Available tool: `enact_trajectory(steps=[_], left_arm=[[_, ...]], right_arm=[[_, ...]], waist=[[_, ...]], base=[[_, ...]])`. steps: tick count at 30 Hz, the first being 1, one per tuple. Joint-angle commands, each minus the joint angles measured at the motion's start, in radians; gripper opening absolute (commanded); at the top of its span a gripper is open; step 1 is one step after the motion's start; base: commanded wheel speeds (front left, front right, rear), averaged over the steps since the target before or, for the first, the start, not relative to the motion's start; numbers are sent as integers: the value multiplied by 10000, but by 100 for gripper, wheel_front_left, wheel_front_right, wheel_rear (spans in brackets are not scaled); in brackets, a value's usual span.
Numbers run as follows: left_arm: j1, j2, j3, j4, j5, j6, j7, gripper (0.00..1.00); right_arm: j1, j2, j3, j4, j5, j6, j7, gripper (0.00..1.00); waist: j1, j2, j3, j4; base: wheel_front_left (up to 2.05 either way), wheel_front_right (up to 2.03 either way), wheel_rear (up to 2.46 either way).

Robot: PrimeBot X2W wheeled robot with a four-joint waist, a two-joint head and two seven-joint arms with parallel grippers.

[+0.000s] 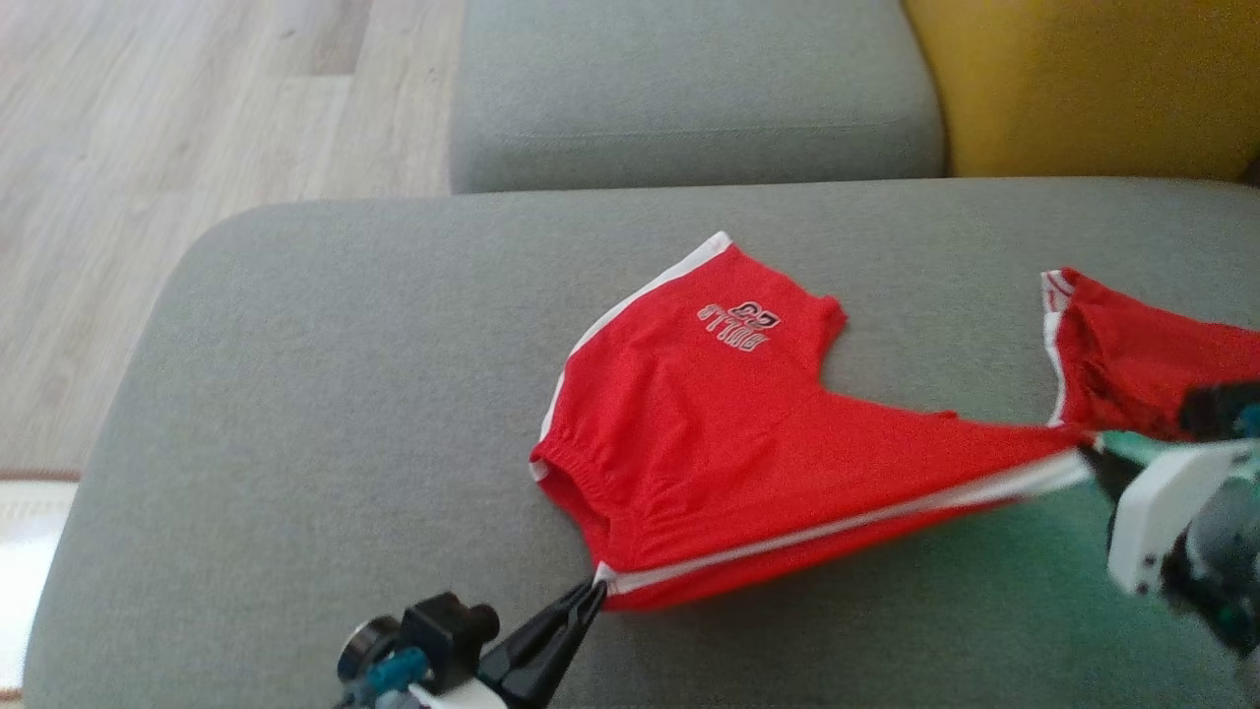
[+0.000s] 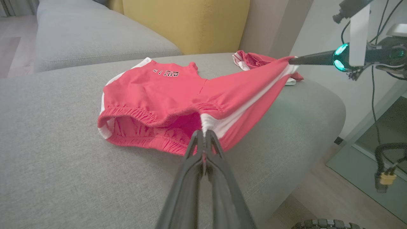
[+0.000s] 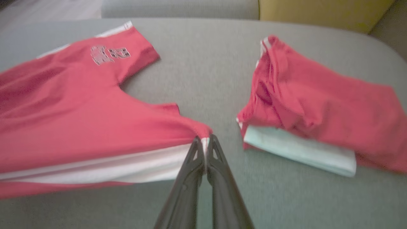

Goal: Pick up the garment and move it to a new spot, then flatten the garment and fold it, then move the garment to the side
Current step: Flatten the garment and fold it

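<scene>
- Red shorts [image 1: 709,423]: lie on the grey sofa seat [image 1: 325,414], with the near side lifted and stretched taut.
- Left gripper [image 1: 594,589] and right gripper [image 3: 206,140]: each is clamped on one end of the white-striped side.
- Risk: added tension may pull the thin fabric out of a pinch.
- Count: two grippers; two garments, the shorts and a second red garment [image 1: 1142,359].
</scene>
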Motion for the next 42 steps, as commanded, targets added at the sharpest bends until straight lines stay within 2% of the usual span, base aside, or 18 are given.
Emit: enact_trajectory(steps=[1, 7, 11, 14, 20, 30, 41, 42], left_arm=[[-602, 296, 541, -319, -67, 158, -14, 0], [-1385, 64, 724, -836, -103, 303, 249, 0], [-2194, -221, 811, -729, -109, 268, 354, 0], [-2794, -526, 821, -454, -87, 247, 353, 0], [-3832, -1089, 660, 496, -55, 93, 374, 0], [-4981, -1797, 412, 2311, -127, -204, -255, 0], [-6104, -2358, 62, 3836, -230, -371, -732, 0], [-6187, -2393, 43, 3963, -256, -379, -760, 0]], right_arm=[[-399, -513, -383, -586, -191, -11, 139, 0], [-973, -49, -1720, -2529, -1279, -11, 1308, 0], [-1935, 191, -2017, -2889, -1956, -11, 1970, 0], [-2861, 259, -1829, -2742, -2331, -11, 2243, 0], [-4640, -91, -1057, -1553, -2982, -11, 2335, 0], [-6712, 242, 243, 923, -3467, -11, 1230, 0], [-8471, 629, 1102, 3082, -4038, -11, -58, 0], [-8571, 659, 1192, 3263, -4106, -11, -151, 31]], waist=[[1, -1, 158, 194], [1, -1, 829, 841], [1, -1, 1400, 1330], [1, -1, 1839, 1639], [1, -1, 2706, 2249], [1, -1, 3686, 2775], [1, -1, 4448, 3202], [1, -1, 4495, 3216]], base=[[0, 0, 0], [0, 0, 0], [0, 0, 0], [0, 0, 0], [0, 0, 0], [0, 0, 0], [0, 0, 0], [0, 0, 0]])
